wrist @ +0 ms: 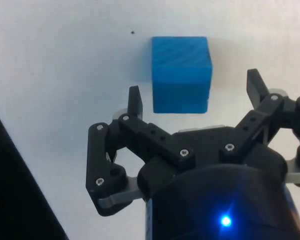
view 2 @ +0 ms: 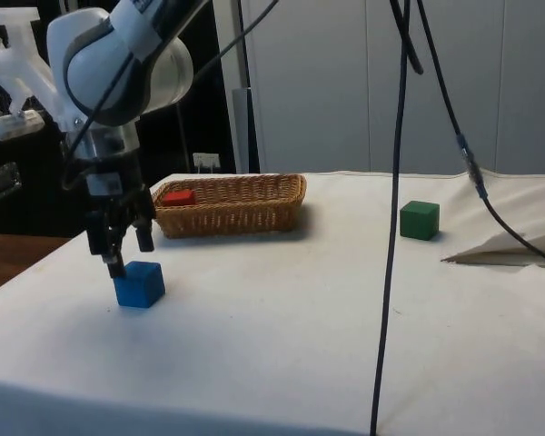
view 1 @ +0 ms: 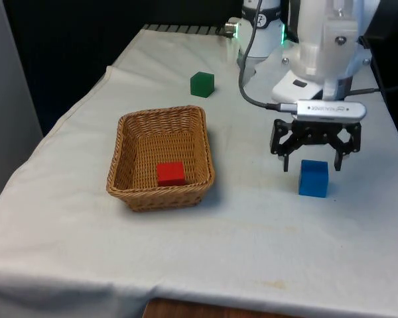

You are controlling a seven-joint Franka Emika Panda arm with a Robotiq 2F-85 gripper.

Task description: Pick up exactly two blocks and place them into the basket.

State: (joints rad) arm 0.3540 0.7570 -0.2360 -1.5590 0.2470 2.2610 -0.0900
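A blue block [view 1: 314,178] rests on the white cloth at the front view's right. My gripper [view 1: 311,165] hangs open just above and slightly behind it, nothing between the fingers. From the side, the gripper [view 2: 125,259] hovers over the blue block [view 2: 139,283]. The wrist view has the blue block [wrist: 180,73] lying a little beyond the spread fingertips [wrist: 134,97]. A red block [view 1: 170,173] lies inside the wicker basket [view 1: 129,192]. A green block [view 1: 202,84] stands on the cloth farther back.
The basket [view 2: 254,211] sits at the front view's left of the gripper, roughly a basket's width away. The arm's cables [view 2: 395,182] hang across the side view. The table's edge runs near the blue block on the side view's left.
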